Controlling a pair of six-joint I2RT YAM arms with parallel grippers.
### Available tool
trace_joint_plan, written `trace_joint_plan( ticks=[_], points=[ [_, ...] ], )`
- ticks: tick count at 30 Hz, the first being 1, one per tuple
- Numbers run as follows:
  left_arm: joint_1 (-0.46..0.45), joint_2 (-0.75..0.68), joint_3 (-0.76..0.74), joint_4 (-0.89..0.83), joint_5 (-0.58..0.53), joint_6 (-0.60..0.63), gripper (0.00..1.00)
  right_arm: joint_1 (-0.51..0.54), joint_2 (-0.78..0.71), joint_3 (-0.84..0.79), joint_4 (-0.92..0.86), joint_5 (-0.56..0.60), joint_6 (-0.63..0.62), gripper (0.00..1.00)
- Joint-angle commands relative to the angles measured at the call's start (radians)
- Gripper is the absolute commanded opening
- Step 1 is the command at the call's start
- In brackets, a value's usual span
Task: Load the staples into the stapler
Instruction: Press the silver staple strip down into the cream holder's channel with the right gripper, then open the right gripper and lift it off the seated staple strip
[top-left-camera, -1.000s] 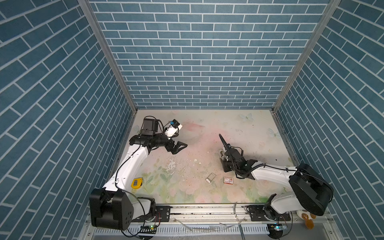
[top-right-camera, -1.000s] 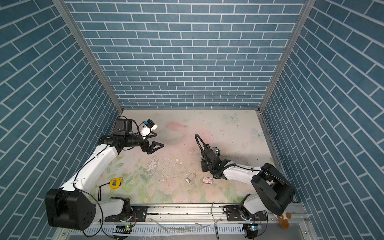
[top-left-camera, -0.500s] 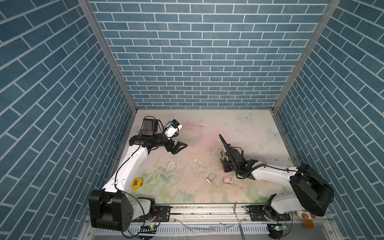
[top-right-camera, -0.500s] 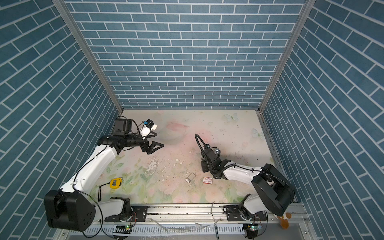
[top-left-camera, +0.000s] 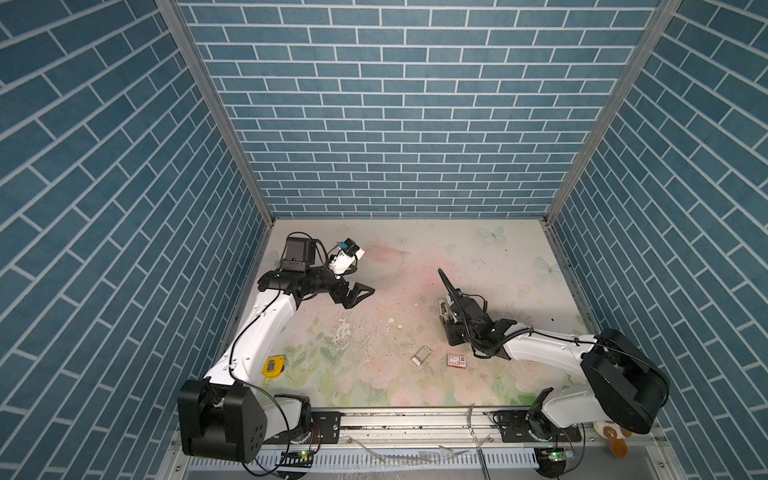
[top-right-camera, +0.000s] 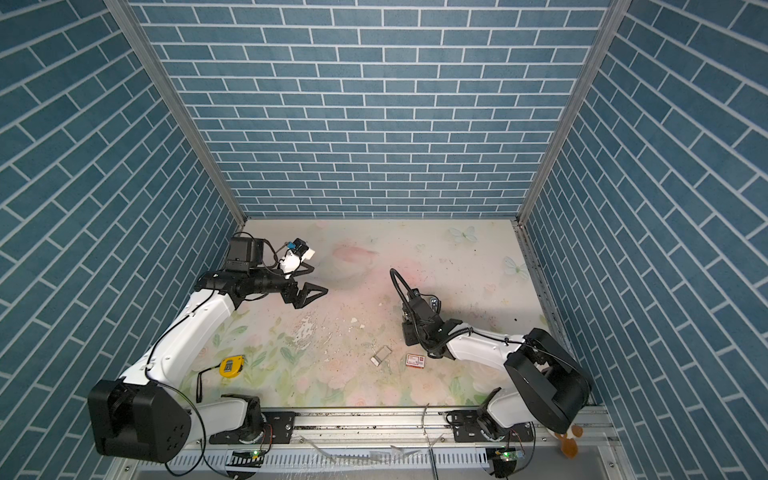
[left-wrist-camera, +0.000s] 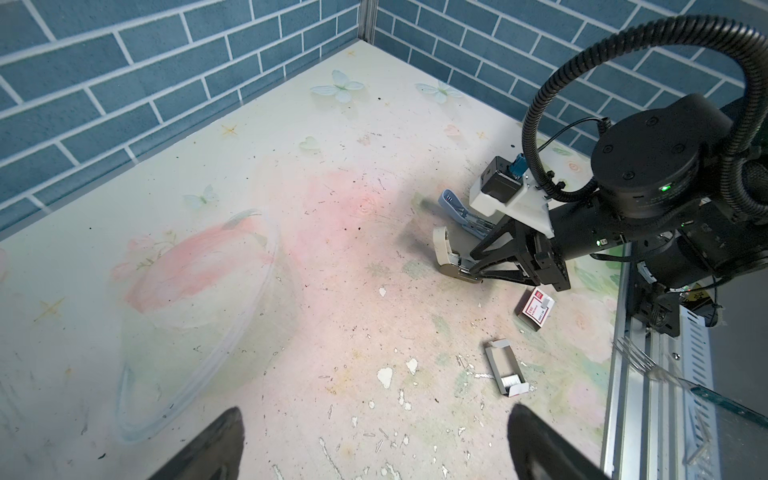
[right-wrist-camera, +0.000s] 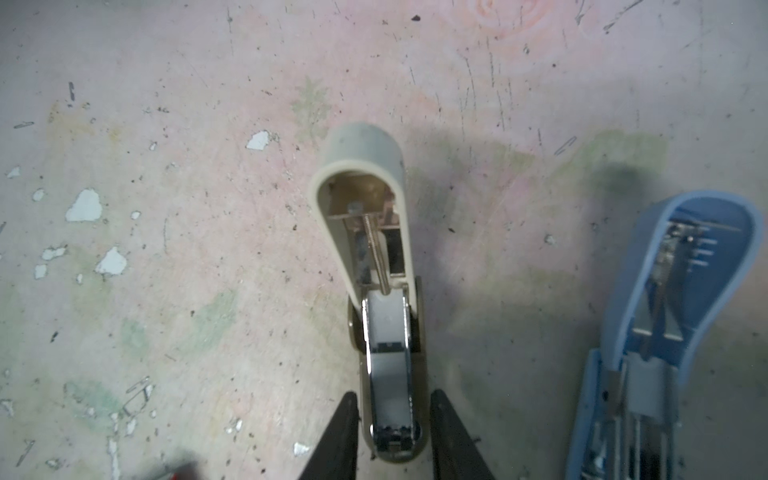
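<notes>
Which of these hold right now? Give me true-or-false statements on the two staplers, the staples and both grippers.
1. The cream stapler is hinged open. True.
2. The blue stapler is shut. False: it lies open too, beside the cream one.
3. The right gripper straddles the cream stapler's base, a finger on each side. True.
4. The left gripper holds the staples. False: it hangs open and empty; the staples lie in an open cardboard tray.
5. The red-and-white box sits inside the tray. False: it lies apart from it.
</notes>
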Motion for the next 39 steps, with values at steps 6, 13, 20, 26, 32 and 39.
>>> trace_joint_plan(
  ticks=[6,13,20,26,32,39],
  points=[
    [-0.003,-0.017,0.001,-0.012,0.005,0.005,1.0,-0.003,-0.089,0.021,-0.063,0.01,-0.016,0.33],
    [-0.003,-0.01,0.001,-0.011,0.003,0.006,1.0,-0.021,-0.098,0.083,-0.161,0.064,-0.02,0.33],
    [-0.005,0.003,0.007,-0.012,0.006,0.005,1.0,-0.047,0.002,0.15,-0.169,0.021,-0.035,0.34],
    [-0.005,0.002,0.007,-0.012,0.004,0.006,1.0,-0.058,0.063,0.183,-0.163,-0.004,-0.042,0.35],
    [-0.005,0.0,0.002,-0.009,0.004,0.005,1.0,-0.066,0.086,0.19,-0.157,-0.011,-0.047,0.35],
    [-0.005,0.0,-0.002,-0.007,0.004,0.005,1.0,-0.071,0.112,0.19,-0.163,-0.024,-0.05,0.35]
  ],
)
